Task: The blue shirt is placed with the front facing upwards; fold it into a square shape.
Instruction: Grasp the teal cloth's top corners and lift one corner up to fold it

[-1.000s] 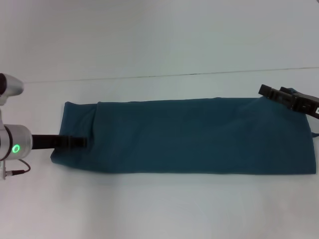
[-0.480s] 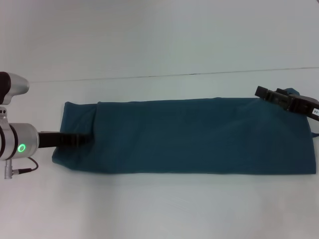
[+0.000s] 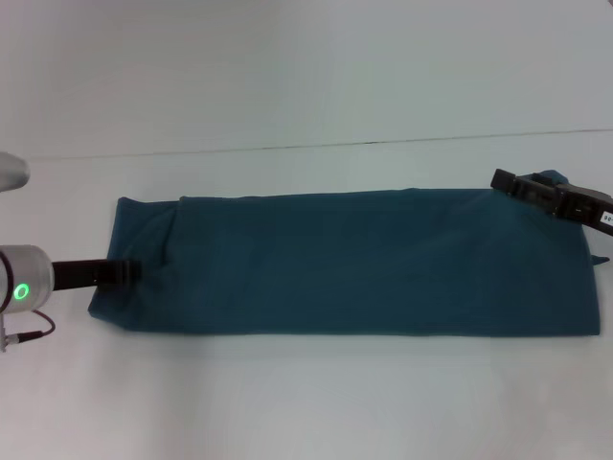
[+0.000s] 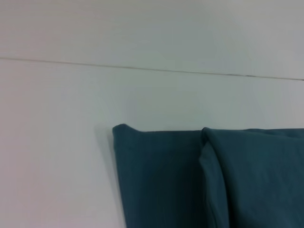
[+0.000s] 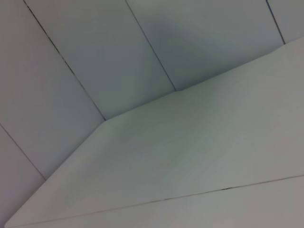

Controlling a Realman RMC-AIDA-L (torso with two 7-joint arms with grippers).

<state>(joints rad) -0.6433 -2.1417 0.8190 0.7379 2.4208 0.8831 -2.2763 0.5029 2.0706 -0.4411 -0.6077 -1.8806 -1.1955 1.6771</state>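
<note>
The blue shirt [image 3: 364,259] lies on the white table as a long, narrow folded strip running left to right, plain side up with no lettering showing. My left gripper [image 3: 129,273] is at the strip's left end, low on the cloth and shut on the edge there. My right gripper [image 3: 522,184] sits at the strip's far right corner, where a small bump of cloth rises beside it. The left wrist view shows the shirt's [image 4: 161,180] left far corner with a folded layer on top. Only table and wall appear in the right wrist view.
The white table [image 3: 306,393] extends in front of the strip, with its far edge [image 3: 306,146] against a pale wall. A small dark tab of cloth [image 3: 598,259] sticks out at the strip's right end.
My left gripper has drawn back to the left, and the whole strip has slid a little to the left with it. The right gripper has barely moved.
</note>
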